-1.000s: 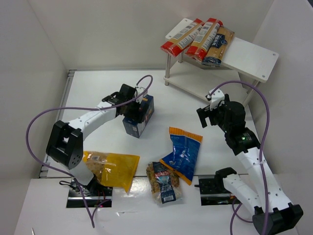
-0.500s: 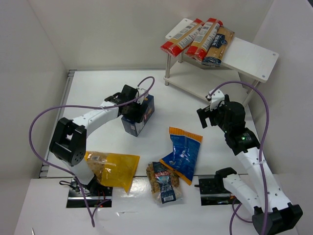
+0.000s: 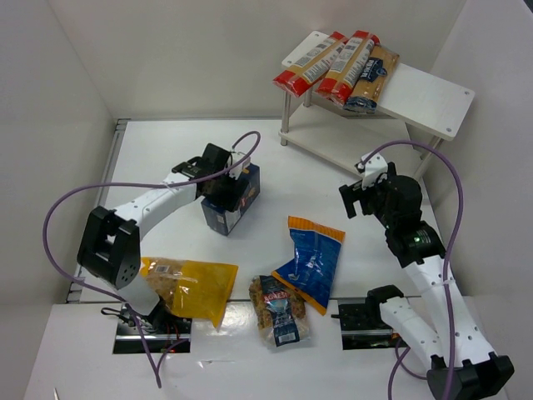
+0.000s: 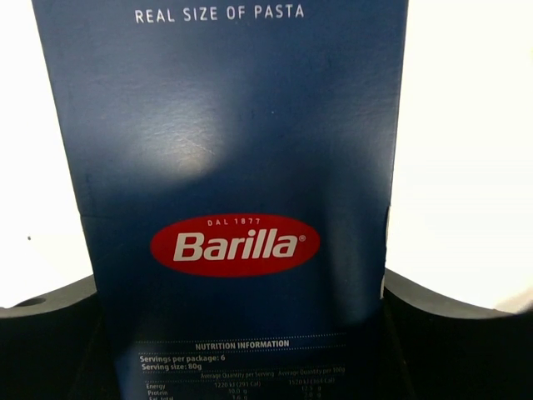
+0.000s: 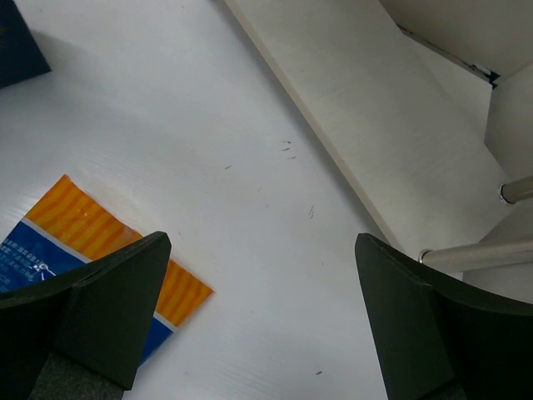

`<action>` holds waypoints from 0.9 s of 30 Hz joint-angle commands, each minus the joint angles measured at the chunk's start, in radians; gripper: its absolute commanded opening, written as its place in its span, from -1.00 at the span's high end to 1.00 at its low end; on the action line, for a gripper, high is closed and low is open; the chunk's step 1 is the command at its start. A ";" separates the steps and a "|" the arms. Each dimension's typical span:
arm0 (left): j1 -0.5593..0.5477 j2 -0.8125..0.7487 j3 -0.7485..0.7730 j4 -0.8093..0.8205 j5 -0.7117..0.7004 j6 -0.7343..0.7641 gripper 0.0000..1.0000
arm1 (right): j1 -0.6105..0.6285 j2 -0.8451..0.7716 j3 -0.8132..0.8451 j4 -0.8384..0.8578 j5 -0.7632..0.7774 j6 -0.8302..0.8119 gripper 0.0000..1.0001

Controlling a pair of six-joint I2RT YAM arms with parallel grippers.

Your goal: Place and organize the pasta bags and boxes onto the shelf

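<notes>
A dark blue pasta box (image 3: 240,198) with a red oval logo stands left of the table's middle. My left gripper (image 3: 226,188) is shut on it, and in the left wrist view the box (image 4: 237,150) fills the space between the black fingers (image 4: 50,333). Three bags lie nearer the arm bases: a yellow one (image 3: 190,285), a blue one with an orange top (image 3: 310,258) and a small clear one (image 3: 280,312). My right gripper (image 3: 356,198) hangs open and empty over bare table (image 5: 262,317) between the blue bag (image 5: 79,242) and the white two-tier shelf (image 3: 429,98).
Long red-ended spaghetti packs (image 3: 333,62) lie across the left part of the shelf's top board. The lower board (image 5: 366,125) sits just behind my right gripper. White walls close in the table on the left, back and right.
My left gripper has closed on the pasta box, which has shifted slightly to the left. The right gripper has edged a little towards the shelf and stays open.
</notes>
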 commanded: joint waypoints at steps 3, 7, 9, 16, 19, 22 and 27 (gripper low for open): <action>0.001 -0.142 0.132 0.024 0.085 0.029 0.80 | -0.051 -0.043 -0.015 0.025 0.022 -0.001 -1.00; 0.001 -0.169 0.168 0.024 0.140 0.020 0.81 | -0.102 -0.063 -0.015 0.025 0.022 -0.001 -1.00; 0.001 -0.169 0.190 0.024 0.159 0.020 0.81 | -0.119 -0.063 -0.015 0.025 0.022 -0.001 -1.00; 0.001 -0.127 0.296 0.078 0.206 0.000 0.61 | -0.243 -0.083 -0.015 0.025 0.012 -0.001 -1.00; 0.001 -0.088 0.388 0.040 0.261 -0.019 0.61 | -0.293 -0.083 -0.015 0.025 0.002 -0.001 -1.00; 0.001 -0.071 0.496 -0.035 0.317 -0.019 0.74 | -0.315 -0.092 -0.015 0.025 -0.008 -0.001 -1.00; -0.008 -0.082 0.518 -0.063 0.337 0.001 0.80 | -0.349 -0.092 -0.024 0.025 -0.031 -0.001 -1.00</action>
